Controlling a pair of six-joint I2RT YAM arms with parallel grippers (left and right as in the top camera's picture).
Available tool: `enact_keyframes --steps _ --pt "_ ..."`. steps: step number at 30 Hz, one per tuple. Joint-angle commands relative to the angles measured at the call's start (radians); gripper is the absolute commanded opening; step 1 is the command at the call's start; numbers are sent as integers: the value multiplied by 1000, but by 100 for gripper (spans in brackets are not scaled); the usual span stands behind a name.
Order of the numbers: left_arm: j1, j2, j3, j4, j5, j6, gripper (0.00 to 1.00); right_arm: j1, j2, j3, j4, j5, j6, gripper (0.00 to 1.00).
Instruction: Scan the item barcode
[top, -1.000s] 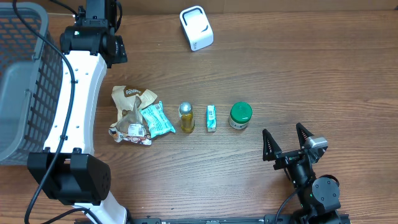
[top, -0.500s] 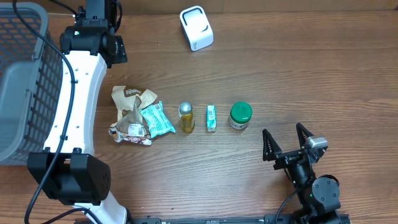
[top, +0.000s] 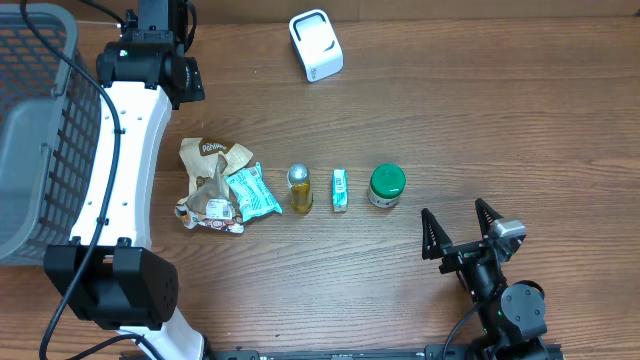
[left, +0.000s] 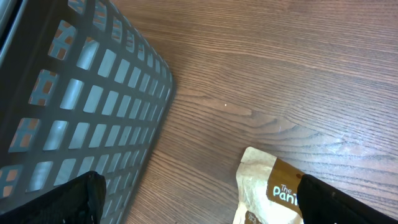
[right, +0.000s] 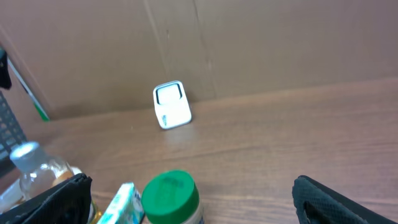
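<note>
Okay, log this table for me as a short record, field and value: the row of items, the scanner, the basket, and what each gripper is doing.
item row, robot's left to right: brown bag, teal packet, small bottle, small teal box, green-lidded jar
scanner: white, at the far side of the table, apart from the row
basket: grey mesh, at the left edge
left gripper: open, empty, over the table between basket and brown bag
right gripper: open, empty, on the near side of the green-lidded jar, not touching it
items picked up: none

Matt wood table (top: 500, 120), smooth plastic scanner (top: 316, 45)
</note>
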Motion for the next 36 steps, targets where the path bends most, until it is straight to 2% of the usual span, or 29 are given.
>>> enact_keyframes --steps 1,4,11,19,26,29,32,36 --pt "-2 -19 18 -2 -17 8 100 -4 -8 82 -41 -18 -3 100" --pt "-2 -19 18 -2 -17 8 100 -4 -7 179 -102 -17 -3 100" --pt "-2 -19 18 -2 -17 8 100 -4 95 587 -386 18 -8 100" --pt "-2 -19 18 -2 -17 8 100 -4 460 1076 -742 59 -2 100" --pt "-2 -19 18 -2 -17 8 100 -4 935 1489 -1115 47 27 100" --pt "-2 -19 18 -2 -17 8 100 -4 1100 1569 -1167 -77 27 100" --pt "-2 -19 18 -2 -17 8 99 -4 1225 1580 -1141 -222 27 100" --pt "-2 -19 18 -2 -17 8 100 -4 1378 1580 -1130 -239 28 100"
